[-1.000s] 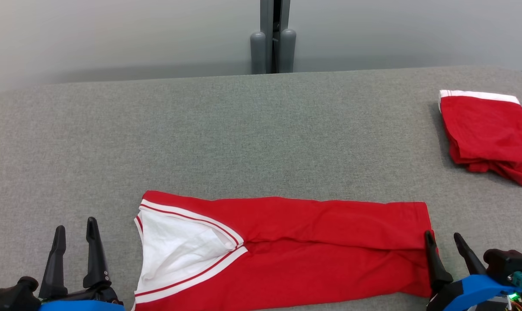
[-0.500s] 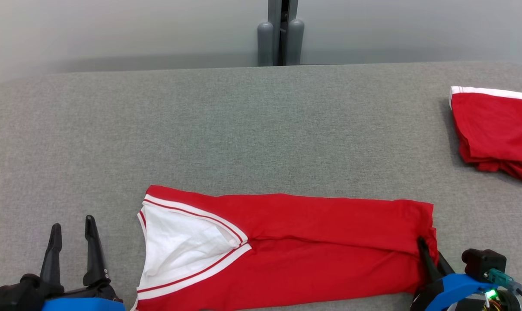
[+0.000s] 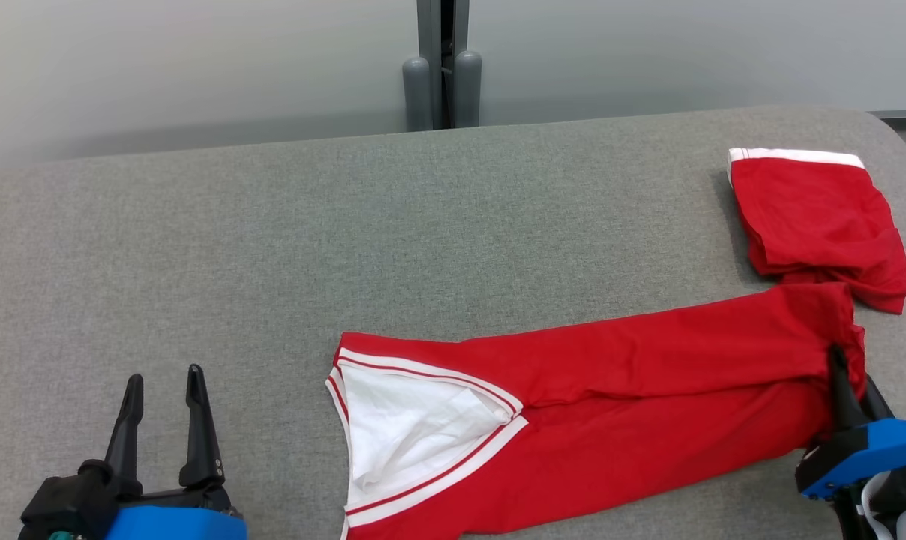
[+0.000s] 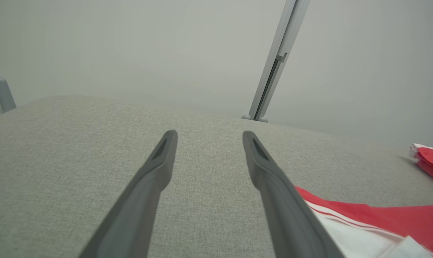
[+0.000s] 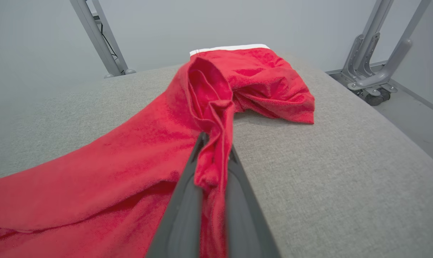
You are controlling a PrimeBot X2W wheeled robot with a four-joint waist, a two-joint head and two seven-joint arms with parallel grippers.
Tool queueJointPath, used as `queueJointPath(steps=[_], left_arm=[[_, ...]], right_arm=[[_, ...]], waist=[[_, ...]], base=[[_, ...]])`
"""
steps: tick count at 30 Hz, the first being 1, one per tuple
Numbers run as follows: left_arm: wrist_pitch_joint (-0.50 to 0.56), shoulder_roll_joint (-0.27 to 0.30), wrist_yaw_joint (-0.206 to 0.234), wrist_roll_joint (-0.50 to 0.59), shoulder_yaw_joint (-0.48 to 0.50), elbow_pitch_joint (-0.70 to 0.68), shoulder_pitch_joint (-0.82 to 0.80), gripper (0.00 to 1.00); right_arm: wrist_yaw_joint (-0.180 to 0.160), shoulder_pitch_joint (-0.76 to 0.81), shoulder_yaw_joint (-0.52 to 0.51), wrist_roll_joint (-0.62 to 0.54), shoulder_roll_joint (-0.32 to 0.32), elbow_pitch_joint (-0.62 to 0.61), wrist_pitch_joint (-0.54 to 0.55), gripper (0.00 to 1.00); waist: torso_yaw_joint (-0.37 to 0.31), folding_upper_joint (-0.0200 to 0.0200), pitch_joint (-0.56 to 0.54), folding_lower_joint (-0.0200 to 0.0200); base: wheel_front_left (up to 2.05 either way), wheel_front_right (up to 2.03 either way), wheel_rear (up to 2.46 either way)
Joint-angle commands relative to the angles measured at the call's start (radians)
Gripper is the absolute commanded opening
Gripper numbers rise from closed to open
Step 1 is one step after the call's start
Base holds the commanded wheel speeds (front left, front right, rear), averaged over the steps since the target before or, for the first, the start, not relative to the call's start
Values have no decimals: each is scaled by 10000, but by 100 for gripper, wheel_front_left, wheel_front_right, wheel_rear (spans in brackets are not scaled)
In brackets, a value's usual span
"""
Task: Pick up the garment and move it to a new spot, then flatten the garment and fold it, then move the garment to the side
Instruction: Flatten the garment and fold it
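Red garment lies stretched across the lower centre and lower right of the head view on the grey fabric table, with its white-lined neck opening toward lower centre. Its right end is bunched and pinched between the closed fingers of the right gripper, at lower right. Left gripper, lower left: fingers spread apart over bare table, apart from the neck end. A second folded red piece sits upper right, near the pinched end.
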Motion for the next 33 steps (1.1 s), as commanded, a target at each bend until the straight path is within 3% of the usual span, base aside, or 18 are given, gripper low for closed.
queueJointPath(steps=[1,7,14,19,33], left_arm=[[-15,37,70,82,-71,53,-120,100],[-15,-1,89,151,-205,262,-84,100],[-21,-52,109,172,-326,387,-62,100],[-33,-99,109,203,-388,428,-172,100],[-56,-258,30,281,-490,613,-424,100]], right_arm=[[1,117,125,219,79,-263,210,0],[1,493,1550,1194,260,-1240,990,0],[1,212,4610,2744,288,-1500,1081,0],[1,-480,6700,3809,270,-1010,649,0],[2,-2367,9555,5424,273,1529,-139,0]], waist=[[-4,0,-37,-1],[143,0,-228,-1],[481,0,-447,-1],[750,0,-479,-1],[1404,0,-258,-1]], base=[[0,0,0],[0,0,0],[0,0,0],[0,0,0],[0,0,0]])
